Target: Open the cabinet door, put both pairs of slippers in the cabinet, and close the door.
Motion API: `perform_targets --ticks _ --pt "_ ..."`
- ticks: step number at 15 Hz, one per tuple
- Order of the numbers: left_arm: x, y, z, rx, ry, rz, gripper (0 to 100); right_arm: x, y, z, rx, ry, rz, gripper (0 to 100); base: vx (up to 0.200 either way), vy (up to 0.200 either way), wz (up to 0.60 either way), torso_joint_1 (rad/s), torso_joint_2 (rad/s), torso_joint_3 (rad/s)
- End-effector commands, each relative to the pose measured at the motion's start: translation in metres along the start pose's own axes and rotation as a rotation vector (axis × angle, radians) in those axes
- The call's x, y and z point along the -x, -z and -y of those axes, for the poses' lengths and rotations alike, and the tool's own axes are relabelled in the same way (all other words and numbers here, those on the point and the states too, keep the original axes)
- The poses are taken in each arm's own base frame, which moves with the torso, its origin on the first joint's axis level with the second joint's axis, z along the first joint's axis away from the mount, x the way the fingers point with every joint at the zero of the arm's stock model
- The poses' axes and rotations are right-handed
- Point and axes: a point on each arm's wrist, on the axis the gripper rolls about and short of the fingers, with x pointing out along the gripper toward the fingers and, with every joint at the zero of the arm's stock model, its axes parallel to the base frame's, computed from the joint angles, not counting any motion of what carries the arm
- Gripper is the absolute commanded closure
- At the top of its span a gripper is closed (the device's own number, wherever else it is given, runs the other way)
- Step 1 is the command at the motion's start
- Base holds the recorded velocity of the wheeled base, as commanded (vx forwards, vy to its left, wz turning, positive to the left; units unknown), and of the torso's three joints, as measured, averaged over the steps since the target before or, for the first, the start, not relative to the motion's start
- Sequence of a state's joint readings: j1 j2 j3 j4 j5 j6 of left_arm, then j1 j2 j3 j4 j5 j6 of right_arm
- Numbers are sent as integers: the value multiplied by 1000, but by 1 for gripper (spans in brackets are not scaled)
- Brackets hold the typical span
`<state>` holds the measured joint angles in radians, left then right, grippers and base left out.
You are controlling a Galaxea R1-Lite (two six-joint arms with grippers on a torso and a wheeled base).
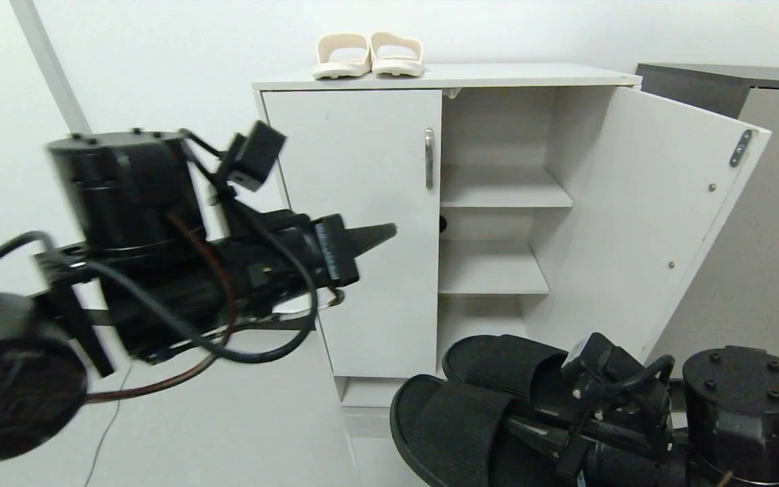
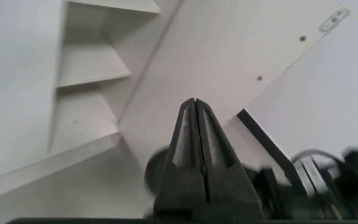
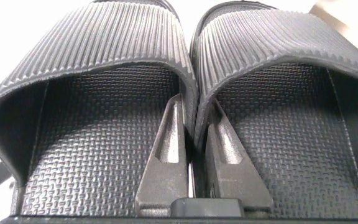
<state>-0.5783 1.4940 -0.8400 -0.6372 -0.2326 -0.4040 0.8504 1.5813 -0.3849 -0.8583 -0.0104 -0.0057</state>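
1. Black ribbed slippers point(image 1: 470, 406), a pair with textured insoles, hang near right before the white cabinet point(image 1: 531, 73), pinched together by the right gripper point(image 3: 191, 124).
2. Cream slippers point(image 1: 369, 55) sit on the cabinet top; right door point(image 1: 640, 223) stands open.
3. Left gripper point(image 2: 195, 106) closed, empty, before the shut left door point(image 1: 356, 237).

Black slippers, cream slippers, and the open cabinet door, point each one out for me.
Black slippers point(image 1: 470, 412): head view, ribbed strap of the nearer one.
Cream slippers point(image 1: 343, 39): head view, strap of the left one.
Open cabinet door point(image 1: 640, 223): head view, middle of its inner face.
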Motion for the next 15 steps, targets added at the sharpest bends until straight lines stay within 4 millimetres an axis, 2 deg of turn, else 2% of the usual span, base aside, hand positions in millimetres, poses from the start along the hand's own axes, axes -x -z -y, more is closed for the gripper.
perform_targets --ticks 1,2,4,5,6,7,9,12,13,14,15 --pt "122 11 10 -36 -64 130 100 -2 2 2 -3 9 -10 100 0 0 0 0 0 0" --pt "159 19 17 -46 -86 161 100 -3 1 2 -3 9 -9 100 0 0 0 0 0 0" --pt "214 35 31 -54 -133 163 100 -3 1 2 -3 10 -7 100 0 0 0 0 0 0" --pt "246 50 40 -67 -149 150 100 -3 1 2 -3 10 -6 100 0 0 0 0 0 0" --pt "268 63 45 -97 -167 143 100 -3 1 3 -3 11 -6 100 0 0 0 0 0 0" --pt "279 70 48 -111 -195 148 100 -3 1 3 -3 11 -7 100 0 0 0 0 0 0" --pt "298 102 44 -95 -405 155 100 -8 -1 9 -14 40 -7 100 0 0 0 0 0 0" --pt "300 126 38 -150 -632 189 100 -15 -1 17 -32 72 -14 100 0 0 0 0 0 0" --pt "298 138 31 -177 -719 174 100 -18 0 18 -34 75 -21 100 0 0 0 0 0 0" --pt "293 149 19 -179 -902 175 100 -19 1 19 -34 79 -20 100 0 0 0 0 0 0" --pt "291 152 17 -185 -928 173 100 -19 0 19 -35 79 -17 100 0 0 0 0 0 0"
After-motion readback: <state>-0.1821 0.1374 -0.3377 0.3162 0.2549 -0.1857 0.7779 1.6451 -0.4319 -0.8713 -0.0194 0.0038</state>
